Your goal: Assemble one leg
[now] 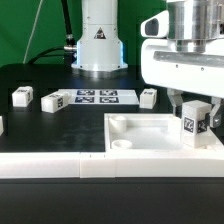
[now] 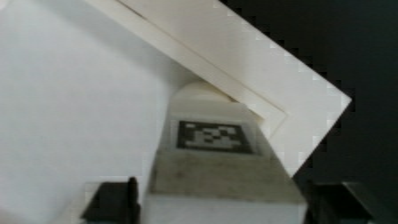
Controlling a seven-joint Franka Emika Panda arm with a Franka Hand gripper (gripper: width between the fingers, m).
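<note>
White arm base [image 1: 100, 38] bearing a triangular warning sticker — white, blocky gripper [image 1: 192, 108] with dark fingertips.

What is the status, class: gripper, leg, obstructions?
Gripper shut on the leg. Leg upright over the tray part's corner on the exterior view's right. Nothing seen in the way.

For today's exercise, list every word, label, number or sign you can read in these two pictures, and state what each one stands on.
No readable words or numbers.
Triangular warning sign on the robot base: symbol too small to read.
Marker board: square black-and-white tags, patterns only.
The leg between the fingers: two square tags, no text.
Loose legs on the table: tags too small to make out.
</note>
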